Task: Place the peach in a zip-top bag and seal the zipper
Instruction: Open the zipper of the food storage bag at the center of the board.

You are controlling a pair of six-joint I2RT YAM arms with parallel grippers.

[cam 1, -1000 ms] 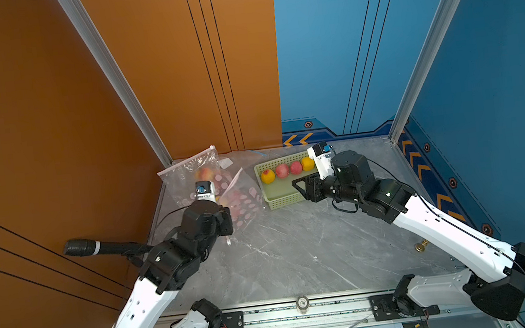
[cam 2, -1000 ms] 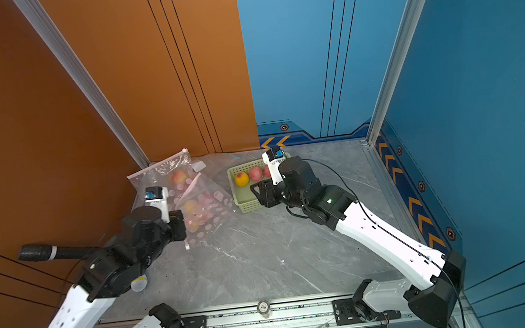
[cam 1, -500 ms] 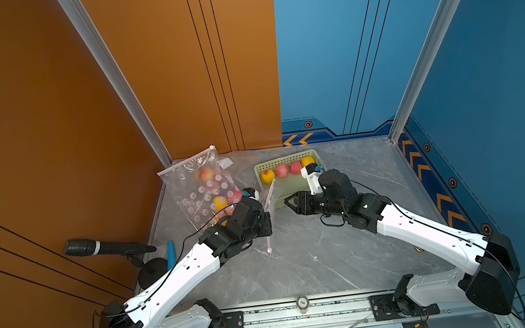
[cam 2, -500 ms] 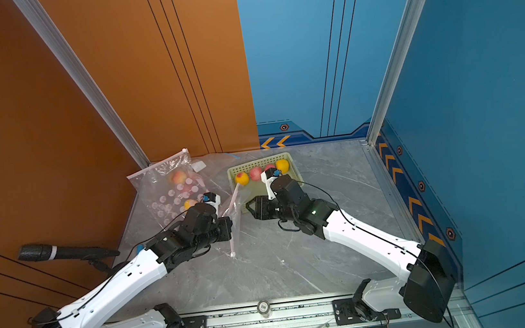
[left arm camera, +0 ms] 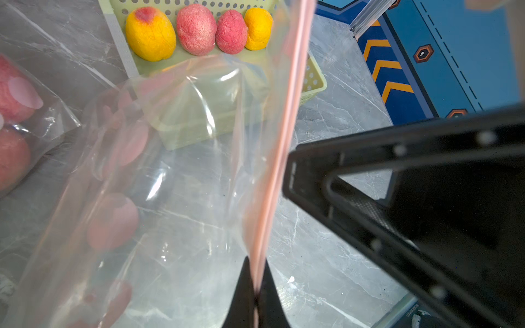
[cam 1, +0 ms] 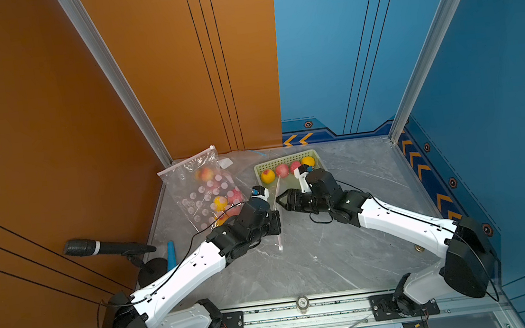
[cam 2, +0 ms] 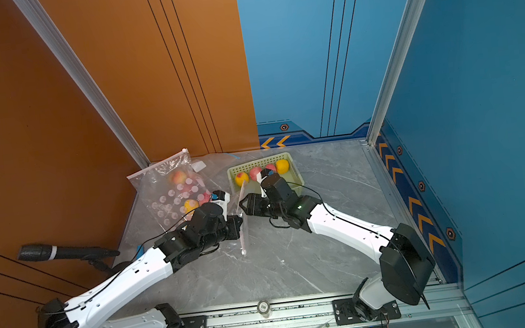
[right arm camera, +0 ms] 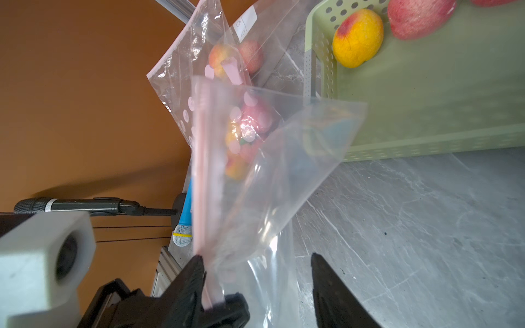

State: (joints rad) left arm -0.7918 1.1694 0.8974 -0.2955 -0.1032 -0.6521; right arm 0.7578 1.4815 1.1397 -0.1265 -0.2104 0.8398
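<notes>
Left wrist: bag (left arm camera: 184,184) veils green basket (left arm camera: 314,81).

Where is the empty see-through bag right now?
In both top views the empty zip-top bag is held mid-table between the left tool, which pinches its pink zipper, and the open right tool, near the green basket.

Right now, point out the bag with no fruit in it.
The clear bag the left hand pinches by its pink zipper; the bags by the orange wall hold peaches.

Left arm (cam 1: 183,275) and right arm (cam 1: 402,223) angle inward, tips almost meeting; left tool (cam 1: 275,219) pinched shut, right tool (cam 1: 281,200) facing it, its 2 jaws apart.
</notes>
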